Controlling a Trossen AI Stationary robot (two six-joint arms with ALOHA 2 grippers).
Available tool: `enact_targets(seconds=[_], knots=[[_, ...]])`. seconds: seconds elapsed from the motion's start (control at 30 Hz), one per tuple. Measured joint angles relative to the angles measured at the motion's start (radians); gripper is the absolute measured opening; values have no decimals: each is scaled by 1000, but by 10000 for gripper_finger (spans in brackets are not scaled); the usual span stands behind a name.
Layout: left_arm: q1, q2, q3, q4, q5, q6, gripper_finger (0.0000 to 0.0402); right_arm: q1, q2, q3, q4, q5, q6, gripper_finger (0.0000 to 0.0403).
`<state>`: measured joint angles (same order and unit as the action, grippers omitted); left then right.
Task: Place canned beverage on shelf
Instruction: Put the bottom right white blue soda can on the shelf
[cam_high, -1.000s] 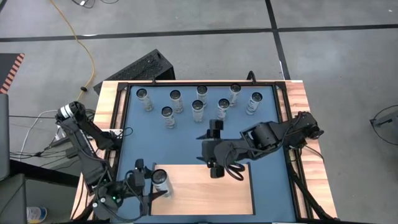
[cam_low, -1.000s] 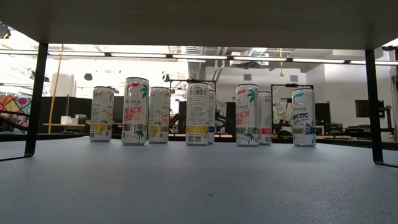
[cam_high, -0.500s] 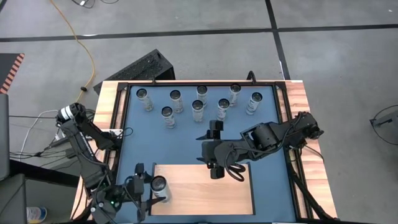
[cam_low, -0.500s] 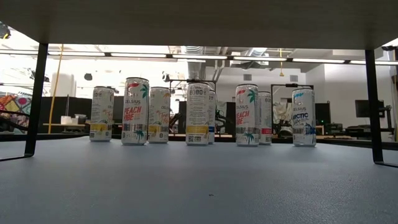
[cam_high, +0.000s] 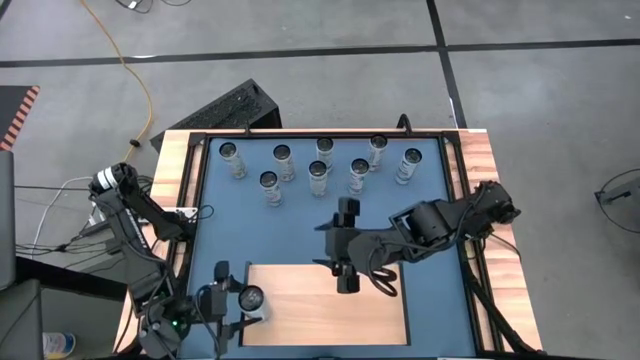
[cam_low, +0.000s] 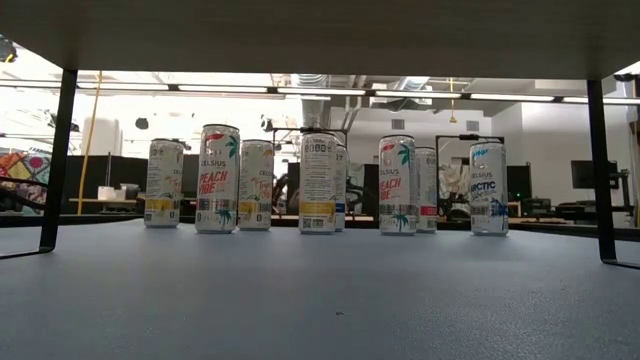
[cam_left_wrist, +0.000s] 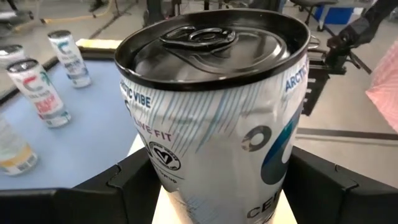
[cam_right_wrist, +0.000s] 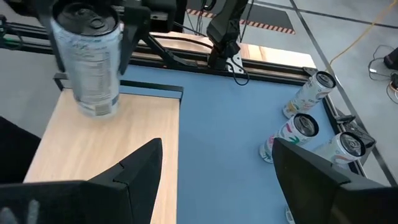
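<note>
We see the shelf lying at the near middle of the counter, with eight cans standing grouped along the far side. One can sits over the shelf's left near corner, between the left end effector's fingers; the right end effector is over the shelf's far edge.

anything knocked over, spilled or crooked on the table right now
Nothing stands out. The eight cans on the blue surface all stand upright, with no spill in sight. The left gripper holds a ninth can upright at the shelf corner; the right gripper hangs open and empty.
</note>
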<state>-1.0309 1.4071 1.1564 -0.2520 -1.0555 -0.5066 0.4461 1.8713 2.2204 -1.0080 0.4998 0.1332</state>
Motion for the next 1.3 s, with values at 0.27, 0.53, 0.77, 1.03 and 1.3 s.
enact_targets(seconds=[0.27,0.53,0.77,1.03,1.3], knots=[[14,4,0,-42,41,-38,266,5,0,0,-3,1,-31,286],[23,80,-1,52,35,-15,266,3,0,0,-5,0,-42,286],[8,85,0,64,2,-51,266,3,0,0,-1,0,-111,286],[-9,85,0,56,24,-11,266,3,0,0,0,0,-105,286],[-8,85,0,55,36,14,266,3,0,0,0,-2,-79,286]])
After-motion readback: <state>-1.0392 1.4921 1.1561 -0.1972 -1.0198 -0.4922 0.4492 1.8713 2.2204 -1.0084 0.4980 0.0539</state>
